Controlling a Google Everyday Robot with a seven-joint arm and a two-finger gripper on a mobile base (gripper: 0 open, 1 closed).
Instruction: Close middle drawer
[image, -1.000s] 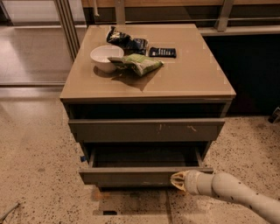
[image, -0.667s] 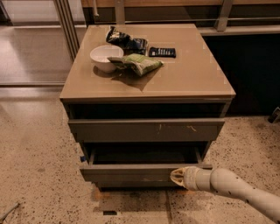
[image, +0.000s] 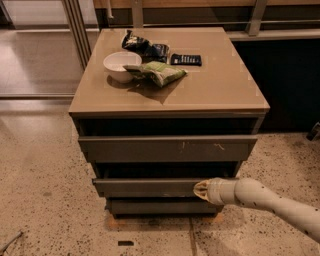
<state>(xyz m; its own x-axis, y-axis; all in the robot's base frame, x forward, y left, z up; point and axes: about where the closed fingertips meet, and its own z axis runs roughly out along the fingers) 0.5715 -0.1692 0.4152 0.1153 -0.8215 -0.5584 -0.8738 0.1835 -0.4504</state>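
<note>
The middle drawer (image: 145, 187) has a plain grey-brown front and sits in the cabinet (image: 170, 95) below a similar drawer front with pale scratch marks (image: 200, 146). It stands only slightly out, with a narrow dark strip of its interior showing above the front. My gripper (image: 199, 190) comes in from the lower right on a white arm (image: 270, 202). Its tip is shut and presses against the right part of the middle drawer's front.
On the cabinet top lie a white bowl (image: 121, 65), a green snack bag (image: 159, 73), a dark bag (image: 145, 47) and a black flat object (image: 186, 59). The bottom drawer (image: 160, 206) is below. Metal posts (image: 75, 25) stand at the back left on a speckled floor.
The middle drawer has slid inward, and far less of its dark interior shows. My gripper has moved forward with the front, staying against it.
</note>
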